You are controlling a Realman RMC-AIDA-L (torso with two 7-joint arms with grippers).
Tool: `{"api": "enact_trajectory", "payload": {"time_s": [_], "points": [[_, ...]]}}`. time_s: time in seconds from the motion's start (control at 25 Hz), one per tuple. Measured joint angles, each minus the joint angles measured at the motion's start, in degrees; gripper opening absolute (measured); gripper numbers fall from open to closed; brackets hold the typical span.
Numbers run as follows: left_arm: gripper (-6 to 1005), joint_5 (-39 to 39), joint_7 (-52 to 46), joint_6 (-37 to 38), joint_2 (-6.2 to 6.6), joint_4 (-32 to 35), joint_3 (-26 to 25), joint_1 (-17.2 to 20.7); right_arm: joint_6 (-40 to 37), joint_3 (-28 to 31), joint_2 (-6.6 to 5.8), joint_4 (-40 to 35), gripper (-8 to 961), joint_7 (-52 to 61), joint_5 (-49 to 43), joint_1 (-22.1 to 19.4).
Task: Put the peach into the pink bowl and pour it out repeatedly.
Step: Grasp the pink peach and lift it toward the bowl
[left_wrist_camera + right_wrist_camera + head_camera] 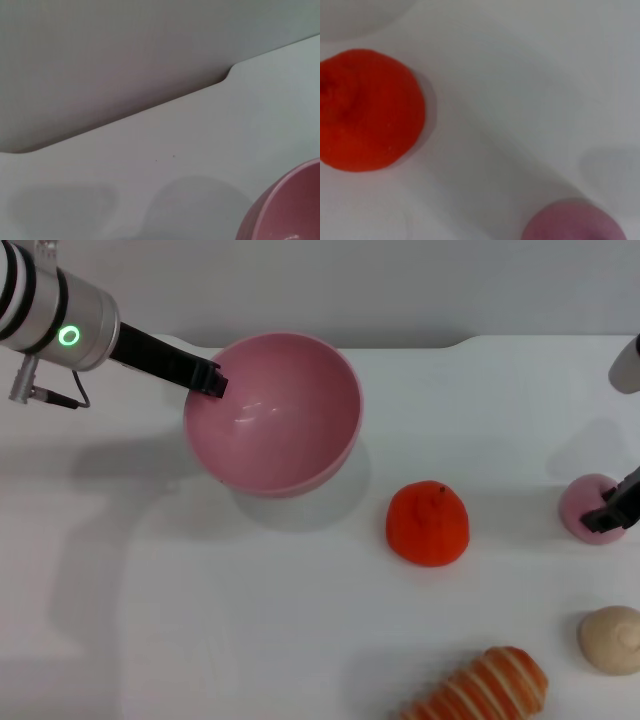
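The left gripper (214,380) pinches the rim of the smooth glossy pink plastic bowl (290,440), tilting it, likely to keep it ready for loading. The right gripper (612,510) sits on the small pale pink round peach (583,502) at the table's right edge; whether its fingers are spread or pinching, I cannot tell. A bright orange-red fruit (428,524) lies between peach and bowl, with a beige lump (611,638) and striped bread (490,688) nearer the robot

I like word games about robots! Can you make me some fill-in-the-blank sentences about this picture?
1. The left gripper is at the rim of the pink ____.
2. The bowl has ____ inside it.
3. The right gripper is at the ____, which lies on the table.
4. Between the bowl and the peach lies an ____ fruit.

Missing words: bowl; nothing; peach; orange
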Motion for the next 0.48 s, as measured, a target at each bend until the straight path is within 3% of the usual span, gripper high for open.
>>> {"api": "enact_trajectory", "payload": {"time_s": [0.24, 0.48], "points": [[46, 0.00, 0.03, -0.08, 0.00, 0.00, 0.00, 0.04, 0.87, -1.36, 0.05, -0.15, 470, 0.01, -0.08, -0.13], [46, 0.00, 0.04, -0.12, 0.00, 0.00, 0.00, 0.09, 1.02, -1.41, 0.09, -1.49, 259, 0.02, -0.11, -0.01]]}}
